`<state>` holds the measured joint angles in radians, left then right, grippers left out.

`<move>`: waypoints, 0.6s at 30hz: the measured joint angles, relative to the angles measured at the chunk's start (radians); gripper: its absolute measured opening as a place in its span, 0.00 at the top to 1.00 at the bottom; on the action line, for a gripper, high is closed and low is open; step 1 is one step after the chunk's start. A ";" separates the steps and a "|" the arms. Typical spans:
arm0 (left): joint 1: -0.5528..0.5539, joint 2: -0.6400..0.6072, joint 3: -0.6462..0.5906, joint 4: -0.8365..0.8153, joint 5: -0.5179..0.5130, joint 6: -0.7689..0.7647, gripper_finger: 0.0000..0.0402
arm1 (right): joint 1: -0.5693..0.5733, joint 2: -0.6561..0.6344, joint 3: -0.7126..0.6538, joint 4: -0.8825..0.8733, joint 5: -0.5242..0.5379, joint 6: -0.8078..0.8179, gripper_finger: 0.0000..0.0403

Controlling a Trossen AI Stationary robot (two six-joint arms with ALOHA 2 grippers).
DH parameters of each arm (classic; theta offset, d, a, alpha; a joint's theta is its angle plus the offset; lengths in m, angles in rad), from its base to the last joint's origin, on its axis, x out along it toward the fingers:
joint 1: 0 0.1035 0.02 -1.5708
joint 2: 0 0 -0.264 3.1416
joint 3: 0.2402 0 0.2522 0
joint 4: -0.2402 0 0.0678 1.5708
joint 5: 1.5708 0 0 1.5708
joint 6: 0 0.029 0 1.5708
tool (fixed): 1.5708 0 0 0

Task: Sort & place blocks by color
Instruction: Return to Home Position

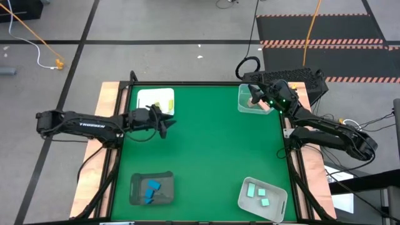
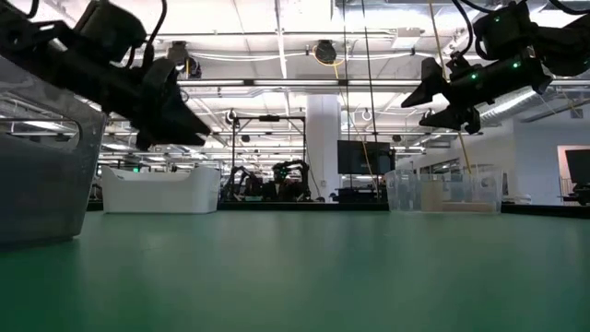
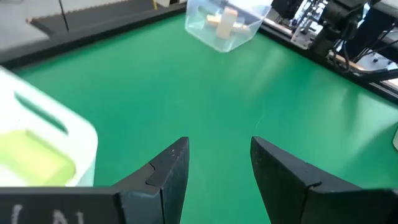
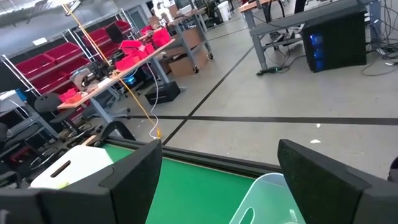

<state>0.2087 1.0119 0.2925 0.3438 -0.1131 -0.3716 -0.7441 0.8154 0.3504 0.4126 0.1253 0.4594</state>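
Observation:
The blocks lie sorted in four trays. Blue blocks [image 1: 150, 186] fill a dark tray [image 1: 135, 191] at the near left. Mint blocks [image 1: 259, 193] sit in a pale tray [image 1: 245, 201] at the near right. Lime blocks [image 3: 31, 158] rest in a white tray [image 1: 147, 96] at the far left. Salmon blocks [image 3: 222, 21] lie in a clear tray [image 1: 242, 105] at the far right. My left gripper [image 1: 167, 122] hangs open above the green table beside the white tray, with nothing between its fingers [image 3: 177, 163]. My right gripper [image 1: 256, 94] hovers open and empty above the clear tray.
The middle of the green table [image 1: 212, 150] lies bare between the four corner trays. A dark raised frame [image 1: 187, 83] runs along the table's edges. Cables and a dark box [image 1: 294, 76] sit beyond the far right corner.

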 joint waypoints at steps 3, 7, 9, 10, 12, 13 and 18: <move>-0.001 0.000 -0.048 0.027 0.001 -0.042 0.57 | 0.000 0.000 0.000 -0.008 -0.001 0.000 0.23; -0.011 0.000 -0.093 0.029 0.001 -0.065 0.57 | 0.000 0.000 0.000 -0.018 -0.032 -0.011 0.23; -0.022 0.000 -0.113 0.029 0.003 -0.079 0.57 | 0.000 0.000 0.000 -0.036 -0.058 -0.024 0.23; -0.028 0.000 -0.122 0.029 0.004 -0.083 0.57 | 0.000 0.000 0.000 -0.047 -0.073 -0.031 0.23; -0.043 0.000 -0.140 0.029 0.003 -0.083 0.57 | 0.001 0.000 0.000 -0.061 -0.080 -0.041 0.23; -0.051 0.000 -0.150 0.029 0.004 -0.084 0.57 | 0.002 0.000 0.000 -0.065 -0.080 -0.050 0.23; -0.083 0.000 -0.204 0.029 0.003 -0.122 0.57 | 0.032 0.000 0.000 -0.067 -0.079 -0.132 0.23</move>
<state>0.1261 1.0119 0.0882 0.3728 -0.1103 -0.4938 -0.7117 0.8154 0.3504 0.3456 0.0467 0.3275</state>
